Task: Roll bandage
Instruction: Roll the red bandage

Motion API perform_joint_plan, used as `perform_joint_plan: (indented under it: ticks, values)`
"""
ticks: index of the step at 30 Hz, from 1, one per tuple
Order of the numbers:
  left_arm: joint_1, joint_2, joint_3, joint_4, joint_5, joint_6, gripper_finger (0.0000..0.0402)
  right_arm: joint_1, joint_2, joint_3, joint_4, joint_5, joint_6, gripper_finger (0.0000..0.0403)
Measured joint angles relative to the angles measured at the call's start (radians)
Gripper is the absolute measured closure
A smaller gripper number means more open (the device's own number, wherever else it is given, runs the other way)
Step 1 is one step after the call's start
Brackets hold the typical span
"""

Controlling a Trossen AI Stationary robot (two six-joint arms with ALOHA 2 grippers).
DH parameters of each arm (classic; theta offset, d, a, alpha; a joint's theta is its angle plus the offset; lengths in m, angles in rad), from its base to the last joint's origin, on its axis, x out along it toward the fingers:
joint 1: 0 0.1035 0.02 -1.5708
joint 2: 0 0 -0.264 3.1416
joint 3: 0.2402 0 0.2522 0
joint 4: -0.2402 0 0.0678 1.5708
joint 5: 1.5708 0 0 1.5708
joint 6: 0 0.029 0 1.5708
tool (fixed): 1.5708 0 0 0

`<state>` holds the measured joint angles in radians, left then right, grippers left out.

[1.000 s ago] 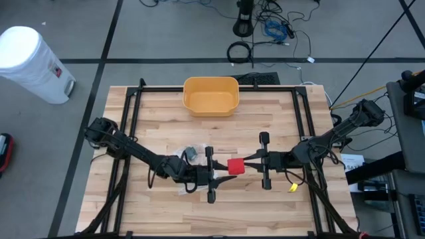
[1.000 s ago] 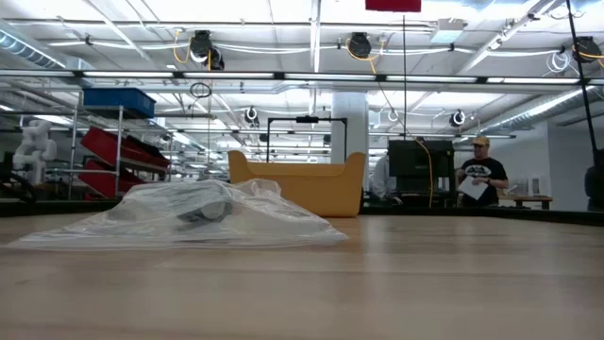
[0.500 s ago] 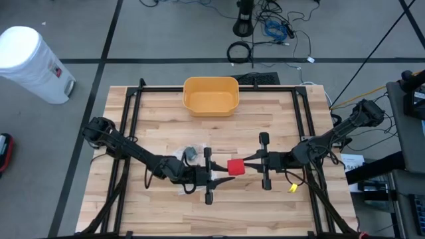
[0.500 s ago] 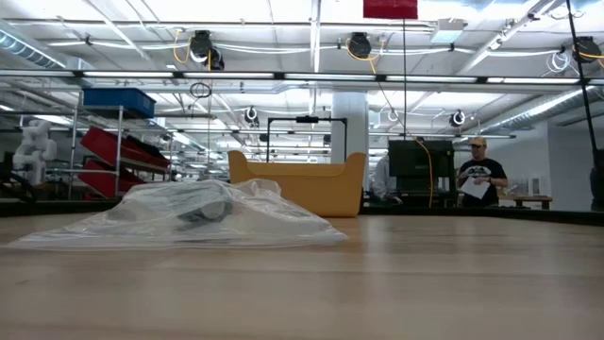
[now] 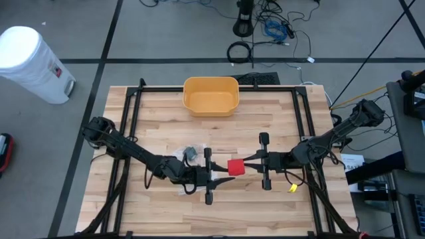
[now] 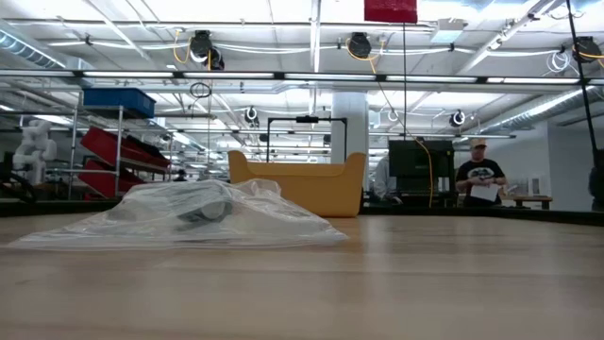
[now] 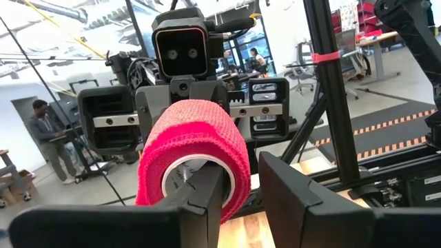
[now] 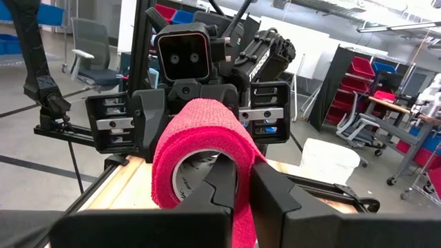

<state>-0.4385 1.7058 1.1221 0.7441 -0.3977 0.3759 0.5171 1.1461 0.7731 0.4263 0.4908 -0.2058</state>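
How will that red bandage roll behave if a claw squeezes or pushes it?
The red bandage roll is crinkly fabric wound on a hollow core, so it probably dents softly and grips well. It looks light. Being round, it would likely roll on the table if dropped.

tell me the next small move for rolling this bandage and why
Probably the left gripper should close on the red bandage roll's wall, as its fingers are still open around it. The roll hangs above the table between both arms, with the right gripper shut on its edge.

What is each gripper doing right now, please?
Left gripper: one finger inside the red bandage roll's core, the other outside, not yet gripping its wall.
Right gripper: shut on the roll's wall.
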Motion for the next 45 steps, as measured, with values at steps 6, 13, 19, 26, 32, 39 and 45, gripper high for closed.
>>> perform_joint_plan:
  ticks: [6, 13, 19, 26, 32, 39, 45]
  values:
    - [0.000, 0.000, 0.000, 0.000, 0.000, -0.001, 0.0307, 0.000, 0.000, 0.000, 0.001, 0.000, 0.000, 0.0385]
    - [0.000, 0.000, 0.000, 0.000, -0.001, -0.002, 0.0312, 0.000, 0.000, 0.000, 0.000, 0.000, -0.015, 0.0385]
    - [0.000, 0.000, 0.000, 0.000, -0.005, -0.002, 0.0351, 0.000, 0.000, 0.000, -0.001, 0.000, -0.015, 0.0385]
    - [0.000, 0.000, 0.000, -0.001, -0.006, -0.005, 0.0358, 0.000, -0.001, 0.000, -0.011, 0.000, -0.015, 0.0385]
    - [-0.002, 0.000, 0.000, -0.002, -0.005, -0.005, 0.0359, 0.015, -0.001, 0.000, -0.017, 0.017, -0.020, 0.0374]
    - [-0.016, -0.001, 0.000, -0.001, -0.003, -0.005, 0.0359, 0.022, -0.003, 0.001, -0.016, 0.036, -0.024, 0.0320]
    - [-0.033, -0.014, 0.000, 0.000, 0.009, -0.004, 0.0360, 0.055, -0.027, 0.001, -0.019, 0.077, -0.096, 0.0284]
